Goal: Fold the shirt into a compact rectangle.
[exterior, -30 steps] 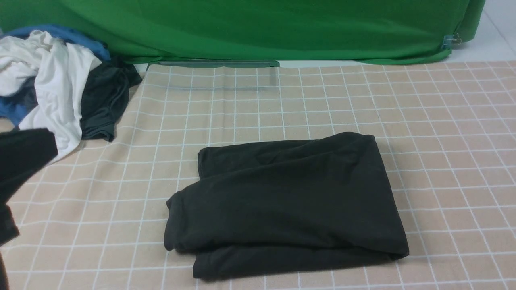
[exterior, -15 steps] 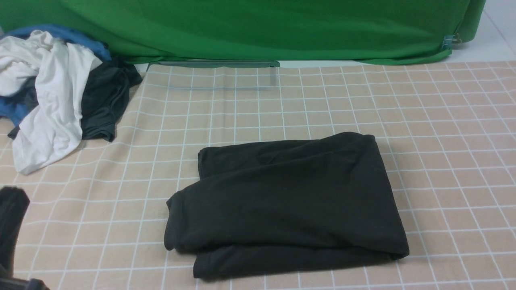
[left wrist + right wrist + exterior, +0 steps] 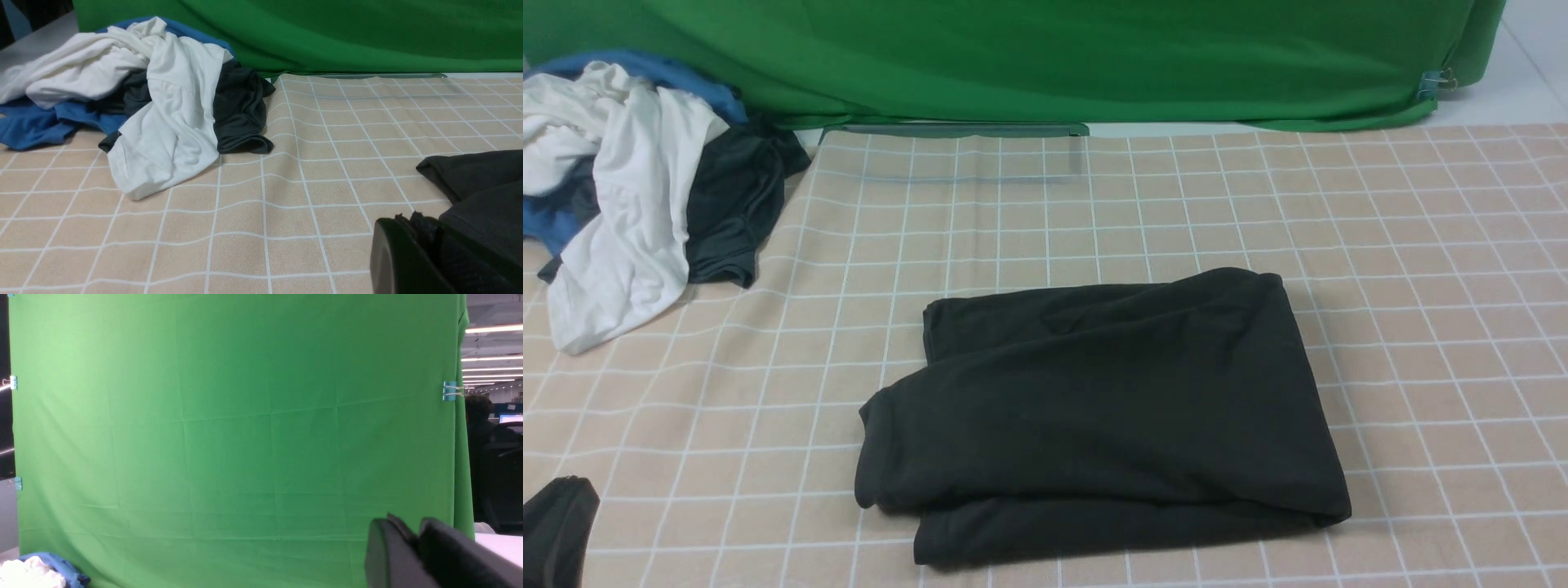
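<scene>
Lying folded near the middle of the checked tabletop point(image 3: 1421, 245), the shirt point(image 3: 1094, 408) forms a thick black, roughly rectangular bundle. Its long axis runs from the robot's left to its right. The upper layer sits slightly askew, so a lower layer peeks out along the near edge and at the far left corner. By the look of it the folding is done or nearly done, apart from any tidying of those uneven edges.

At the front view's lower left corner a dark shape, probably the left gripper point(image 3: 556, 531), sits low beside the tabletop. The left wrist view shows its fingers point(image 3: 408, 257) pressed together, holding nothing, with the shirt just beyond them toward the robot's right. This is the nearer arm, closest to the bundle's left end.

The right gripper point(image 3: 412, 551) is absent from the front view. Its wrist camera faces only the green backdrop point(image 3: 245, 416), so it appears raised and turned away from the shirt. Its fingers look nearly together and empty.

A heap of white, blue and dark clothes point(image 3: 629, 180) lies at the far left, well apart from the shirt.
</scene>
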Robot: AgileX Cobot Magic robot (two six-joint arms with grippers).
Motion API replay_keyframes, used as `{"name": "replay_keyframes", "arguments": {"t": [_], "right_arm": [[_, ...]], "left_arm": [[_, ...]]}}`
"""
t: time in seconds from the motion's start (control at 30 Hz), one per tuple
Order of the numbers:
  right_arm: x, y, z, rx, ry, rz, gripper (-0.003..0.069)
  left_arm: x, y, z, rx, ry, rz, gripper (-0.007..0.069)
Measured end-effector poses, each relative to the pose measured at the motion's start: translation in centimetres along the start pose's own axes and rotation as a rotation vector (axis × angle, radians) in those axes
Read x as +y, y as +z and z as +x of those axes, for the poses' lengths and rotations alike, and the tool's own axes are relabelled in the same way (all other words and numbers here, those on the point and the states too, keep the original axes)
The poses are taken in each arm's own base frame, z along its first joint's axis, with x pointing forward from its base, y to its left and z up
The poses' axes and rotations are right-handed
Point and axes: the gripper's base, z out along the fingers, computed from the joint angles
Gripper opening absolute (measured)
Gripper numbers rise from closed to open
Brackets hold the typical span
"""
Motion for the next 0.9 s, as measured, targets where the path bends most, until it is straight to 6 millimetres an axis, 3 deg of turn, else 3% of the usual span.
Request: {"name": "replay_keyframes", "arguments": {"t": [0.73, 0.83, 0.9], "right_arm": [[0.0, 0.0, 0.0, 0.005, -0.045, 0.001, 0.0185], [-0.1, -0.1, 0.8, 0.051, -0.121, 0.011, 0.0193], [-0.3, -0.1, 2.3, 0.103, -0.171, 0.046, 0.0196]], "left_arm": [[0.0, 0.0, 0.0, 0.002, 0.006, 0.002, 0.0020], [0.0, 0.0, 0.0, 0.002, 0.003, 0.002, 0.0020], [0.0, 0.0, 0.0, 0.003, 0.007, 0.002, 0.0020]]}}
